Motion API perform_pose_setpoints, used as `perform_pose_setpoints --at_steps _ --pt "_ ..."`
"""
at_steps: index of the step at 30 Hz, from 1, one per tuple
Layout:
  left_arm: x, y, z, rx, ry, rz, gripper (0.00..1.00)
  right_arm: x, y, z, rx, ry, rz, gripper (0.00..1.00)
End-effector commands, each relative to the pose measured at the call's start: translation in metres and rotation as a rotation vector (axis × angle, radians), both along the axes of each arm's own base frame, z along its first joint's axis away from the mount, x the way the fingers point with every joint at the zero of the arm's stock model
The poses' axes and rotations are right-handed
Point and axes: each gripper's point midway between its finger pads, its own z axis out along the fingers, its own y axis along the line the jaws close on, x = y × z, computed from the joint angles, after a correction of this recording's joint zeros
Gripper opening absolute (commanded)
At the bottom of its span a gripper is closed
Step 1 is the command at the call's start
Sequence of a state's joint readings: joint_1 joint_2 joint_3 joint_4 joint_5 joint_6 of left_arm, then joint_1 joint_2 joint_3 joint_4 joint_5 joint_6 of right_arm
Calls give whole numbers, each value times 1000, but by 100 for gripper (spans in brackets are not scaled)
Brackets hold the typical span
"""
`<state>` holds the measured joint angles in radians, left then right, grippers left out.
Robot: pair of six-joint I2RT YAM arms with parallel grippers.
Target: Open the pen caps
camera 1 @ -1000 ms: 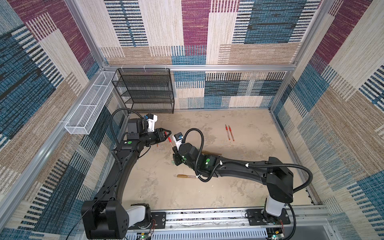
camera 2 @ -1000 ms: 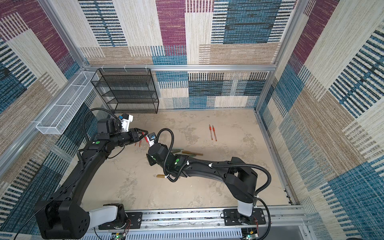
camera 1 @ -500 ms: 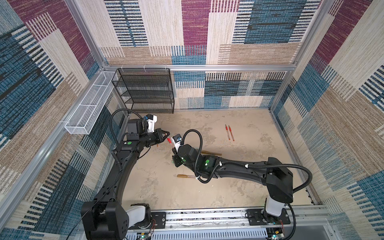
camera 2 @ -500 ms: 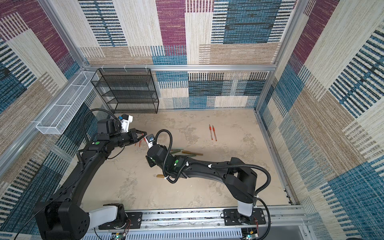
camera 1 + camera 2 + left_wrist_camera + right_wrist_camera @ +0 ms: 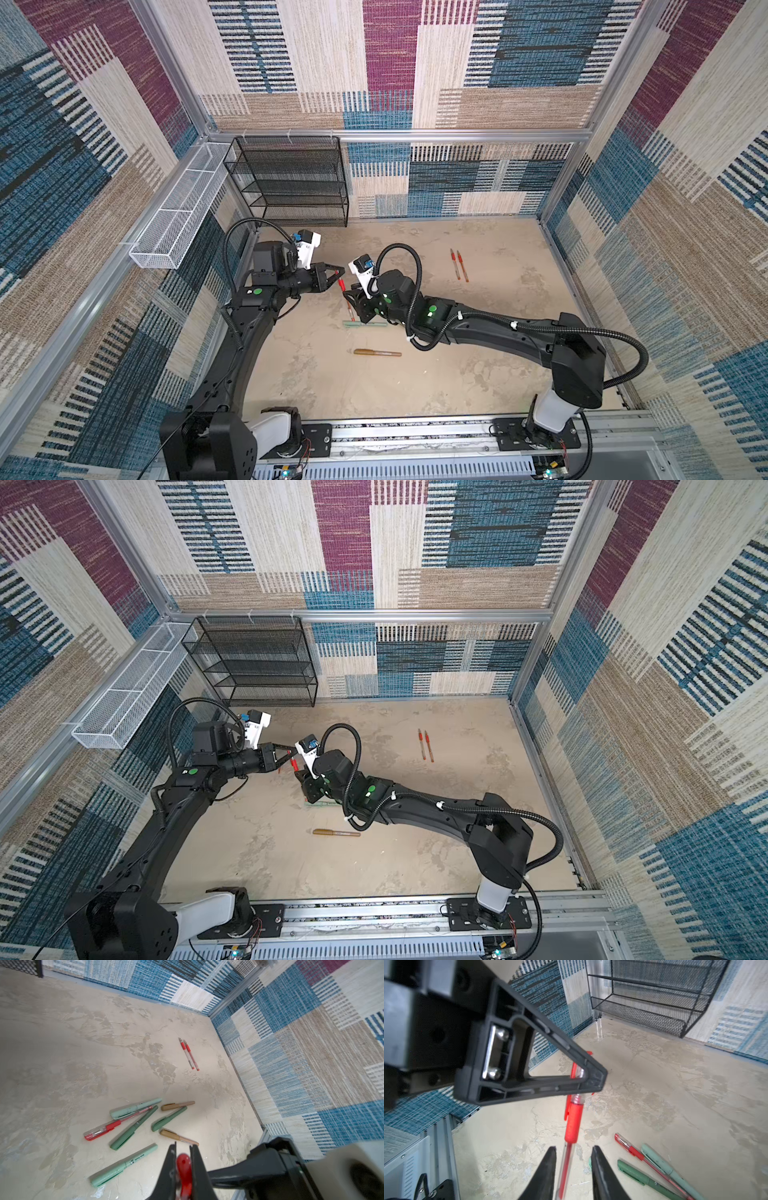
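Red plastic pen cap (image 5: 184, 1165) clamped in left hand (image 5: 183, 1146), left of centre in both top views, above worktop (image 5: 478, 374). Right hand (image 5: 574, 1147) narrowly parted round clear pen barrel (image 5: 566, 1163), not gripping. Step: uncapping. Next, you close right hand on barrel, pull straight apart.

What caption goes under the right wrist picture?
The left gripper pinches a red pen cap while the open right gripper straddles the pen's clear barrel.
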<state>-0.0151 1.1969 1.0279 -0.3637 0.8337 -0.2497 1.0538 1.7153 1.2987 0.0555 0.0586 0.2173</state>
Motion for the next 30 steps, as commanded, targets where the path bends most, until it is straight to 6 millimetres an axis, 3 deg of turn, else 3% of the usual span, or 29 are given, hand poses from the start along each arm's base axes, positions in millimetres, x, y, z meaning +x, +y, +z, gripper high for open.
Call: perform_pose_setpoints --at_steps 1,8,11,19,23,27,30 --pt "-7 -8 12 -18 -66 -82 0 -9 13 8 48 24 71 31" --pt "-5 -6 10 -4 -59 -67 0 -7 11 -3 51 48 60 9" --pt "-5 -6 10 -5 -62 -65 0 -8 7 -9 57 53 53 9" --pt "-7 -8 11 -23 -62 -74 0 -7 9 -19 59 81 58 21" --pt "-7 -7 12 -23 -53 -70 0 -4 12 -22 43 93 57 17" --pt "-7 -7 9 -20 -62 -68 0 -3 7 -20 59 79 41 0" --pt "-7 -6 11 -6 -60 -63 0 -3 4 -24 42 94 37 0"
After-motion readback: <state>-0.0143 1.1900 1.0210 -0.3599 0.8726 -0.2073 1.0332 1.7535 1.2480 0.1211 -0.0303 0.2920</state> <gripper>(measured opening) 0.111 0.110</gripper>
